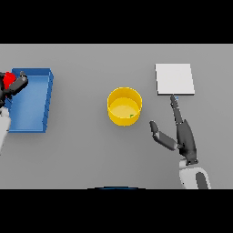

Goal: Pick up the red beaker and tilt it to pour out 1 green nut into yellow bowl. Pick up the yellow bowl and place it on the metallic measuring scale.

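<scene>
Right hand [184,136] lies open over the grey table [82,150], its fingers straight and pointing up the view toward the metallic measuring scale [175,78], with the thumb spread out to the left toward the yellow bowl [124,105]; it holds nothing and touches neither of them, though the longest fingertip reaches just short of the scale's lower edge. At the far left edge the left hand [16,84] is curled round the red beaker [9,79] (only a small red patch of it shows between the dark fingers), held at the upper left corner of the blue tray [32,100]. The bowl stands upright near the middle of the table, well apart from the tray and nearer the scale, and a small green nut [132,115] lies inside it near its lower right wall
</scene>
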Controlling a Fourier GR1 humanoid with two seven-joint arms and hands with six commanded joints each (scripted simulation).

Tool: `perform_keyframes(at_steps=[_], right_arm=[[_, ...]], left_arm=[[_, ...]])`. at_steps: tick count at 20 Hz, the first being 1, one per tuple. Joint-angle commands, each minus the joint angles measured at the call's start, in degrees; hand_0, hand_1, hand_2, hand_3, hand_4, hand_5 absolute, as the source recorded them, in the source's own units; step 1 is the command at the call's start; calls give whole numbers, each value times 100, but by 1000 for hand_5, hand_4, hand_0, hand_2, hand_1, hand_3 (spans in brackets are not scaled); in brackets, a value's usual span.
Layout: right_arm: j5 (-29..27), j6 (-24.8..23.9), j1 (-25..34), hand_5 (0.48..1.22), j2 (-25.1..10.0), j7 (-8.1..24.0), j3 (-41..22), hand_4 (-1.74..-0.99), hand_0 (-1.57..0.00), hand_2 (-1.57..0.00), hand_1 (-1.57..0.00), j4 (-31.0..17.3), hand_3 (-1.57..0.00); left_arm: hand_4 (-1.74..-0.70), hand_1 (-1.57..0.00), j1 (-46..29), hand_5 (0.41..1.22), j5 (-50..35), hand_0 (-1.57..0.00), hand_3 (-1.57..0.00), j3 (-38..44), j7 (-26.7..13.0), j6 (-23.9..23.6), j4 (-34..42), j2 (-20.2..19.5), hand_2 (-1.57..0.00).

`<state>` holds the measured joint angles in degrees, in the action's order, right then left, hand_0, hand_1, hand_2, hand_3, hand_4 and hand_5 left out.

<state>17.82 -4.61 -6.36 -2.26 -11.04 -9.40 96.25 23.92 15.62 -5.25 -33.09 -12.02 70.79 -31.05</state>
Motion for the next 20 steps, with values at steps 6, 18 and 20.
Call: perform_keyframes(at_steps=[6, 18, 20], right_arm=[[9, 30, 43, 639, -27, 111, -4, -1011, 1, 1, 1, 20, 1], [1024, 1130, 1301, 677, -1274, 808, -565, -1094, 1, 1, 1, -318, 1], [1430, 1381, 1643, 672, -1596, 707, -836, -1151, 1, 1, 1, -424, 1]], left_arm=[[-836, -325, 14, 657, 94, -395, -314, -264, -32, 409, -136, -66, -334], [-743, -21, 61, 664, 124, -26, -21, -299, 558, 279, -271, 16, -22], [-737, -13, 35, 673, 113, -16, -13, -277, 603, 272, -212, -26, -14]])
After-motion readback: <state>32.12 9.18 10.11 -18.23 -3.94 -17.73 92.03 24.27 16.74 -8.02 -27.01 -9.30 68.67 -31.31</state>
